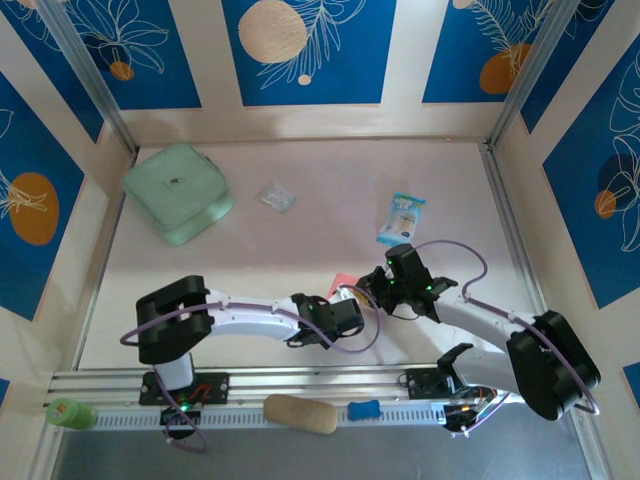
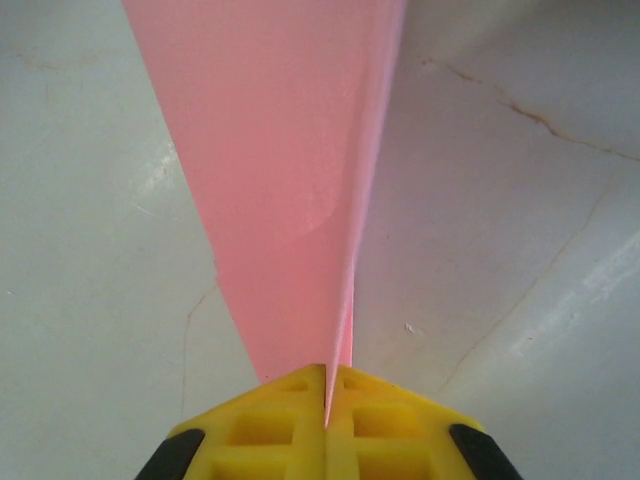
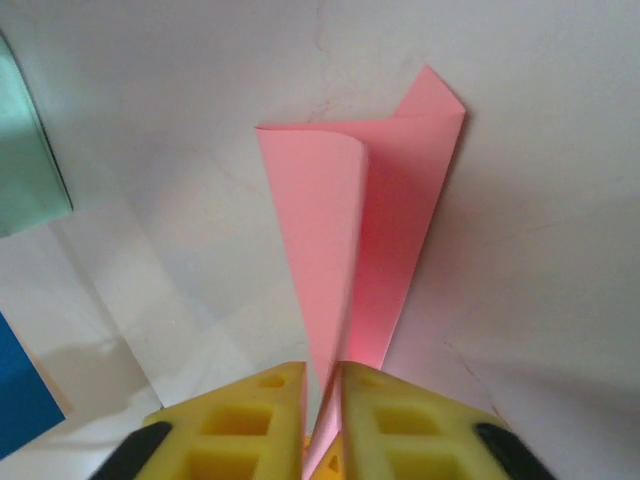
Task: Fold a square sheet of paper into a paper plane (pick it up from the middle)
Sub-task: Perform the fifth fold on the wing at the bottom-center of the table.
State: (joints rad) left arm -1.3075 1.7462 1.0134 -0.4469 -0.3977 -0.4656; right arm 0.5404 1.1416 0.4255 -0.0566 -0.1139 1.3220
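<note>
The salmon-pink paper [image 1: 343, 281] is folded lengthwise into a narrow tapering shape and is held off the table between both grippers, near the front centre. In the left wrist view the paper [image 2: 280, 180] widens away from my left gripper [image 2: 328, 400], whose yellow fingers [image 2: 260, 430] are shut on its creased edge. In the right wrist view the paper [image 3: 385, 230] shows two folded flaps and one upturned corner at the far end. My right gripper [image 3: 322, 400] is slightly open around its narrow end. From above, the left gripper [image 1: 350, 303] and right gripper [image 1: 368, 287] meet at the paper.
A mint-green pouch [image 1: 178, 192] lies at the back left, a small clear wrapper [image 1: 277, 197] at the back centre, and a blue-and-white snack packet [image 1: 401, 218] behind the right gripper. On the front rail sit a green object [image 1: 70, 413], a tan oblong [image 1: 300, 414] and a blue piece [image 1: 365, 409].
</note>
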